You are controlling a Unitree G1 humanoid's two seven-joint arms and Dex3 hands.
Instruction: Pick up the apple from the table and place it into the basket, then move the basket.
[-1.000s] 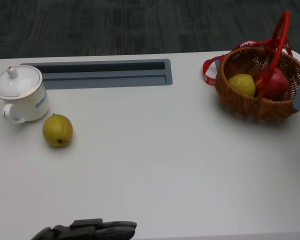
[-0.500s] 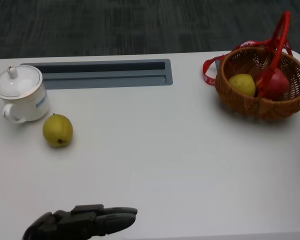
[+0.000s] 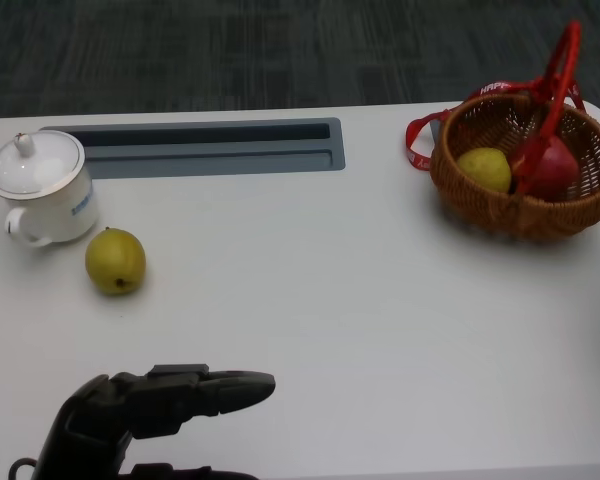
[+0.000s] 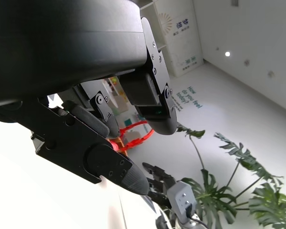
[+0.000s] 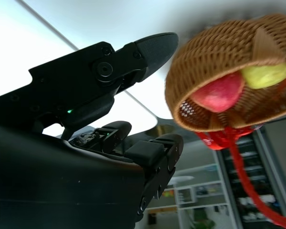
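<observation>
Your left hand sits at the bench's near edge, about 7 o'clock, fingers stretched out and holding nothing. Your right hand is likewise released and empty, close beside the basket. The red apple lies inside that basket at 2 o'clock, next to a yellow fruit, well apart from your left hand.

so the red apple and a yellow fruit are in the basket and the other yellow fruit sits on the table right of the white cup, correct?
Yes. The second yellow fruit sits to the right of the white cup; the head view shows it also in front of the cup. The rest holds too: the red apple and a yellow fruit lie in the basket.
</observation>
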